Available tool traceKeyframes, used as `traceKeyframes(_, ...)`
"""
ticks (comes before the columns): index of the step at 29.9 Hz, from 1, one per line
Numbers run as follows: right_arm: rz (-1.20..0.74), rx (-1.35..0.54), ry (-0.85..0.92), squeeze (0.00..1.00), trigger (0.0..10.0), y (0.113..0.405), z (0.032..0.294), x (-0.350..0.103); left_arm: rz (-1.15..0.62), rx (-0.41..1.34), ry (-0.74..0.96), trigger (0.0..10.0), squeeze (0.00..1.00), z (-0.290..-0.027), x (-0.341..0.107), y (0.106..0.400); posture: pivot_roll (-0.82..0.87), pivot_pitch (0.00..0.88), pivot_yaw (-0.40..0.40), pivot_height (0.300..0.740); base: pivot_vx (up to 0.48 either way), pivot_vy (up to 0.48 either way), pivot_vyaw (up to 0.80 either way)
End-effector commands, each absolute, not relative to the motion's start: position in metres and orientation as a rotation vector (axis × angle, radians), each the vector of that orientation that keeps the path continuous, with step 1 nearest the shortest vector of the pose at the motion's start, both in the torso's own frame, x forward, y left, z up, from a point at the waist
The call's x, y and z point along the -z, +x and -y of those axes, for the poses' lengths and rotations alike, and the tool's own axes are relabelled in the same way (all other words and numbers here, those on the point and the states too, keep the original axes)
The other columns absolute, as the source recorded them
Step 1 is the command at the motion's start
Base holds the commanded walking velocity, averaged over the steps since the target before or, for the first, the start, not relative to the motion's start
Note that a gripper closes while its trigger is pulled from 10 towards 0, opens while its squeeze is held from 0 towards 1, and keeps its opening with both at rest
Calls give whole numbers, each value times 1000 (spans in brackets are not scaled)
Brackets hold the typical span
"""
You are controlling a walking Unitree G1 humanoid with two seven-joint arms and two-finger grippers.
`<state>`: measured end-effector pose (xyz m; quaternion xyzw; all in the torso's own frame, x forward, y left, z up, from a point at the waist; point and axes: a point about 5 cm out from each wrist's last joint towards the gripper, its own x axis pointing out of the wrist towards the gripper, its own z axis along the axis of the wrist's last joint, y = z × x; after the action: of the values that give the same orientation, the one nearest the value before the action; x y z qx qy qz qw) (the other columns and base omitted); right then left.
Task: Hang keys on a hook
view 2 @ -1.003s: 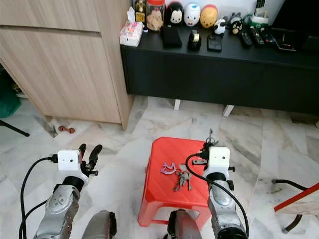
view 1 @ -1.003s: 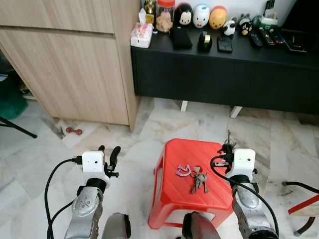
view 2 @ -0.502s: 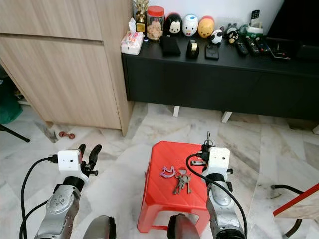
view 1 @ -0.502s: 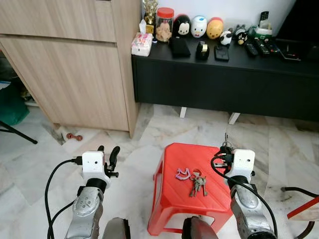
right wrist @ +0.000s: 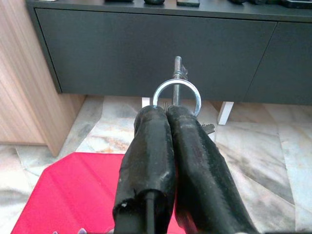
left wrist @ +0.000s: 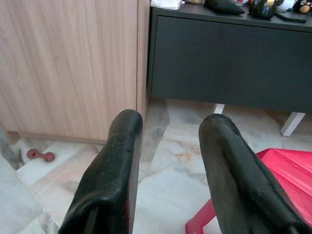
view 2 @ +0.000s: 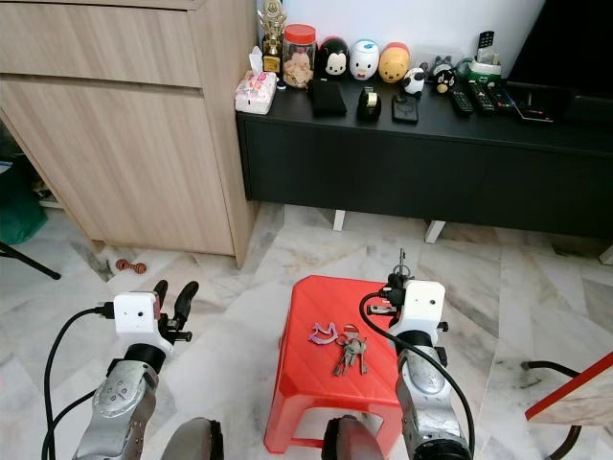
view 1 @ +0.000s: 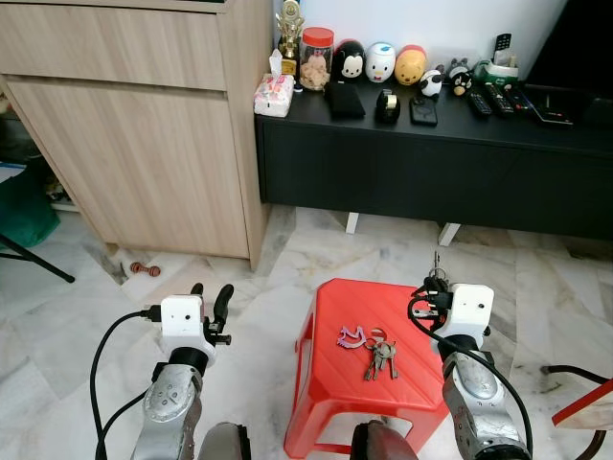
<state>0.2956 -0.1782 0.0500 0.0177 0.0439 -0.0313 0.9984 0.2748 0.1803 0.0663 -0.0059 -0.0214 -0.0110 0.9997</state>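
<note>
Marble floor, red plastic stool (view 1: 369, 359) before a black TV console (view 1: 431, 144). A key ring (right wrist: 176, 95) is clamped between the closed right gripper (right wrist: 168, 122) fingers above the stool's right edge. Another bunch of keys (view 1: 380, 353) lies on the stool. Left gripper (left wrist: 168, 141) is held apart, empty.

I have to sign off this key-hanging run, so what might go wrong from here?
The right gripper pinches only the edge of a key ring, with the keys dangling beyond its fingertips, so walking could shake them loose. A second bunch of keys lies on the red stool right below; a dropped arm might knock it off. I see no hook, so a search may follow.
</note>
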Motion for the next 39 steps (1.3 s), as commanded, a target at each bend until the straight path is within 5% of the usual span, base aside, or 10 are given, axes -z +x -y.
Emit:
traceKeyframes(1, -73, 83, 47, 0, 10000, 295, 182, -53, 46, 43, -7, 10000, 0, -175, -64, 272, 141, 22, -80, 636, -255, 0, 0)
traceKeyframes(20, -90, 85, 53, 0, 10000, 295, 179, -51, 51, 53, -9, 10000, 0, -175, -65, 271, 144, 22, -76, 636, -309, 0, 0)
traceKeyframes(32, -91, 89, 46, 0, 10000, 296, 180, -52, 47, 45, -6, 10000, 0, -176, -64, 270, 147, 40, -82, 636, 0, 0, 0)
traceKeyframes(39, -93, 94, 40, 0, 10000, 297, 182, -52, 47, 41, -7, 10000, 0, -176, -65, 270, 148, 49, -87, 674, 0, 0, 0)
